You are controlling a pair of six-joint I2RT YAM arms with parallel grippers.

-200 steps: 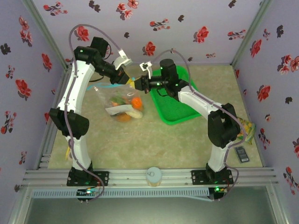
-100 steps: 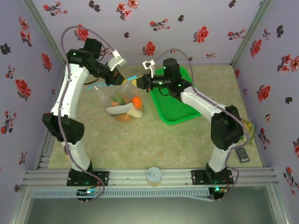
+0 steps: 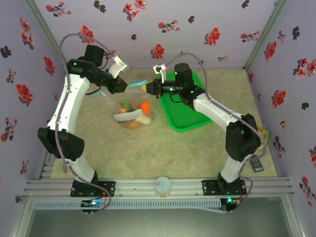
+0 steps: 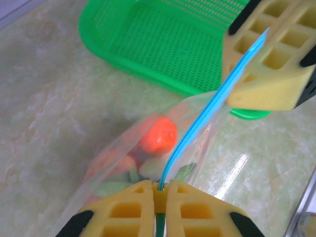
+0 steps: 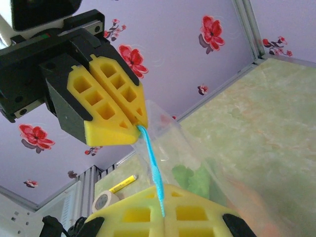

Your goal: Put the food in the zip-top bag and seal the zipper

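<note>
Left claw, clenched on the zipper, has slid left; right claw pinches it too — flimsy zip-top bag, probably best held there.

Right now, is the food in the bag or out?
In: the orange and other pieces show through the clear bag.

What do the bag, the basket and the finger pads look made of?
Bag: thin clear plastic film, glossy and limp; the food shows through it.
Basket: rigid green plastic, judging by its moulded mesh and smooth rim.
Pads: yellow and matte with square cells, probably foam or soft rubber.
</note>
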